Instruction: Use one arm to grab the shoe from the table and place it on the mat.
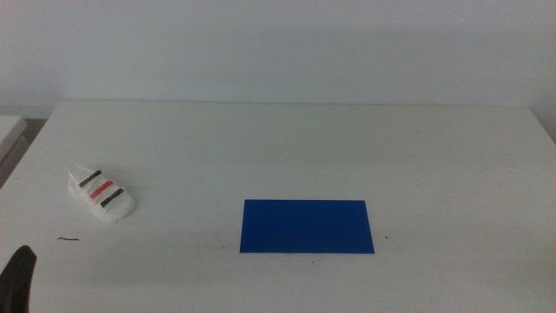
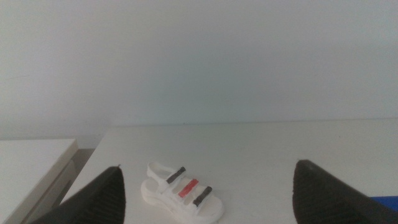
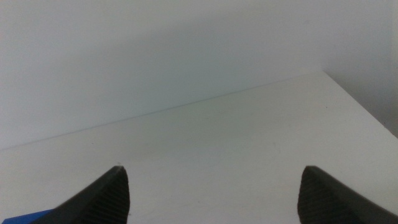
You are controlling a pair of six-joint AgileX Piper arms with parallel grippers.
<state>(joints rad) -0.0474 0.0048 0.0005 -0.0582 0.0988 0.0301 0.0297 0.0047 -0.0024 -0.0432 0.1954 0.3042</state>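
The shoe (image 1: 102, 194) is a small white sandal with two dark straps and a red one between them. It lies on the table (image 1: 347, 148) at the left, well apart from the blue mat (image 1: 307, 226) near the front middle. My left gripper (image 2: 209, 165) is open, and the shoe (image 2: 181, 193) lies ahead of it on the table, between the lines of its jaws. In the middle view only a dark tip of the left gripper (image 1: 19, 278) shows, at the bottom left corner. My right gripper (image 3: 214, 168) is open over bare table, with a corner of the mat (image 3: 25, 218) beside one jaw.
A second white surface (image 2: 31, 162) stands beyond the table's left edge, seen also as a side surface (image 1: 9, 126) in the middle view. A short dark mark (image 1: 68, 238) lies on the table in front of the shoe. A pale wall runs behind the table.
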